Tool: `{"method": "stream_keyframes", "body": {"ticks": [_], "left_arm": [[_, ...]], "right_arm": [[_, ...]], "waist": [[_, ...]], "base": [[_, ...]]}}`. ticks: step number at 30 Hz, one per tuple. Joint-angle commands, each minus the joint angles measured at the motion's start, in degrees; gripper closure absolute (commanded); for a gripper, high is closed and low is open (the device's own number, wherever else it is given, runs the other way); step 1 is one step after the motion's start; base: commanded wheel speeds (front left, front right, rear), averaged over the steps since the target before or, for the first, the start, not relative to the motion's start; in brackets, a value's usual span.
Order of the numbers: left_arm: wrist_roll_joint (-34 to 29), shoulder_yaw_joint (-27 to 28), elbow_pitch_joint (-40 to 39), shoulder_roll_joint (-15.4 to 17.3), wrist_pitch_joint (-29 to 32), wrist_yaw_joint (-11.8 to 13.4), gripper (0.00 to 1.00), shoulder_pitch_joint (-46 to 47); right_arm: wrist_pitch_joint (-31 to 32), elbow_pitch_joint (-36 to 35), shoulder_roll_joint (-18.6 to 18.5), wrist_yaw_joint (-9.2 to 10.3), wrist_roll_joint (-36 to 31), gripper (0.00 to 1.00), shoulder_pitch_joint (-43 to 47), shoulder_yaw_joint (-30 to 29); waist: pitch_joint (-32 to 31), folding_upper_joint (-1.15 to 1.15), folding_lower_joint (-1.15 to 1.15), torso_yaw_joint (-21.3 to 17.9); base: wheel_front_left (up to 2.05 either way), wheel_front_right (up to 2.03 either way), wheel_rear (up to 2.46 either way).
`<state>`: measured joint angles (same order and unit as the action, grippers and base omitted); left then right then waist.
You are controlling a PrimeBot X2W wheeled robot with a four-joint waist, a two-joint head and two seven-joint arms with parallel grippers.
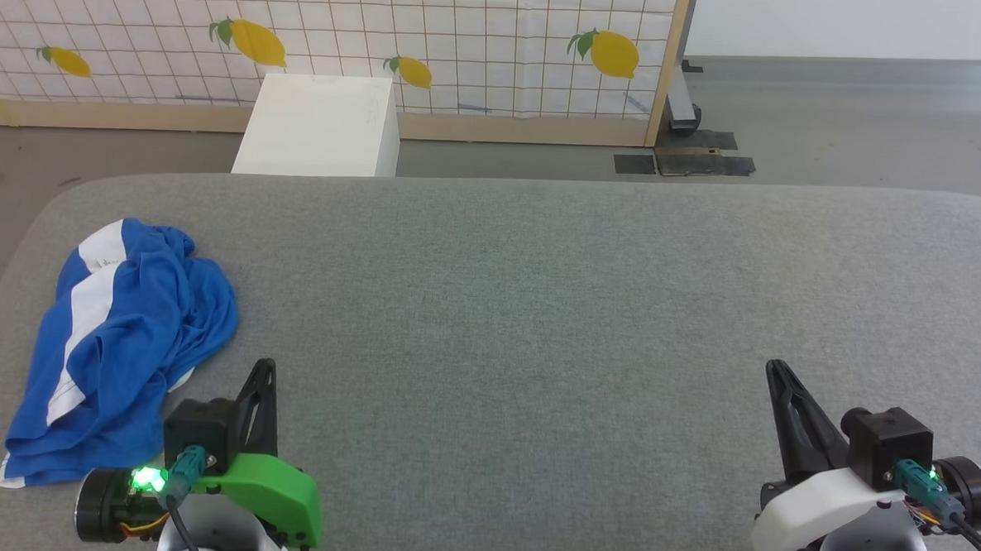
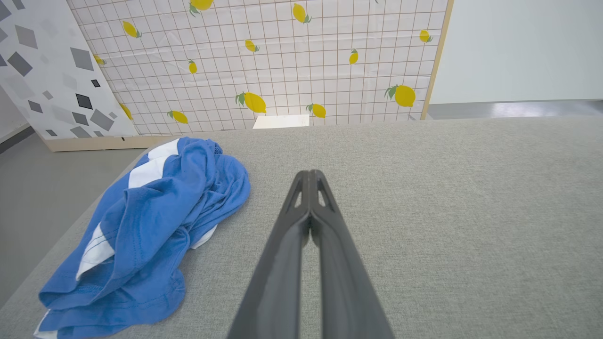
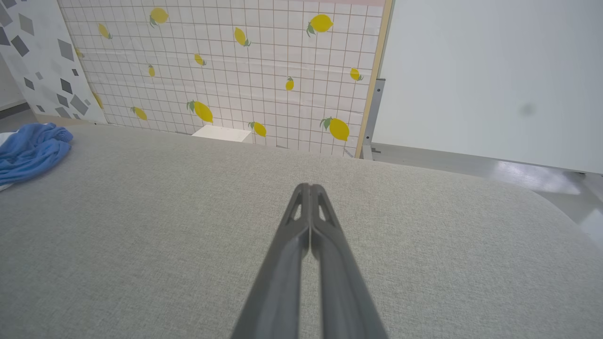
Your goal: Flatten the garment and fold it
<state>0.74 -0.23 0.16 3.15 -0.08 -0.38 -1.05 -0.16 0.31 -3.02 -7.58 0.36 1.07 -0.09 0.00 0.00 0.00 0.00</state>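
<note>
Big grey fabric table (image 1: 539,311) in front of me. The crumpled royal-blue cloth garment with white stripes (image 1: 124,326) lies bunched on its left side, just left of my left gripper (image 2: 310,173). Both it and my right gripper (image 3: 310,186) are pinched together, empty.

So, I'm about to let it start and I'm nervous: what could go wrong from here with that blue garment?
The garment lies crumpled near the left edge of the table; a sideways tug might slide it off.
Its layers are bunched, so the shut left gripper, once opened, may pinch several at once.
The right gripper sits far across the table; a long reach may be needed.
</note>
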Motion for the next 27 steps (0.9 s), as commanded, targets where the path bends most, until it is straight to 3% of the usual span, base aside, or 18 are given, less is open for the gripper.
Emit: {"method": "stream_keyframes", "body": {"ticks": [1, 24, 25, 27], "left_arm": [[-0.7, 0.2, -0.2, -0.3, 0.1, 0.4, 1.0, 1.0], [-0.7, 0.2, -0.2, -0.3, 0.1, 0.4, 1.0, 1.0], [-0.7, 0.2, -0.2, -0.3, 0.1, 0.4, 0.0, 1.0], [0.1, -0.1, 0.0, 0.0, 0.0, 0.0, 0.0, -0.1]], "right_arm": [[0.2, -0.3, 0.1, 0.09, -0.4, 1.0, -1.1, 0.1], [0.2, -0.3, 0.1, 0.09, -0.4, 1.0, -1.1, 0.1], [0.2, -0.3, 0.1, 0.09, -0.4, 0.0, -1.1, 0.1], [0.0, 0.0, 0.0, 0.0, 0.0, 0.0, 0.0, 0.0]], "waist": [[0.0, 0.0, 0.0, 0.0], [0.0, 0.0, 0.0, 0.0], [0.0, 0.0, 0.0, 0.0], [0.0, 0.0, 0.0, 0.0]], "base": [[0.0, 0.0, 0.0], [0.0, 0.0, 0.0], [0.0, 0.0, 0.0], [0.0, 0.0, 0.0]]}}
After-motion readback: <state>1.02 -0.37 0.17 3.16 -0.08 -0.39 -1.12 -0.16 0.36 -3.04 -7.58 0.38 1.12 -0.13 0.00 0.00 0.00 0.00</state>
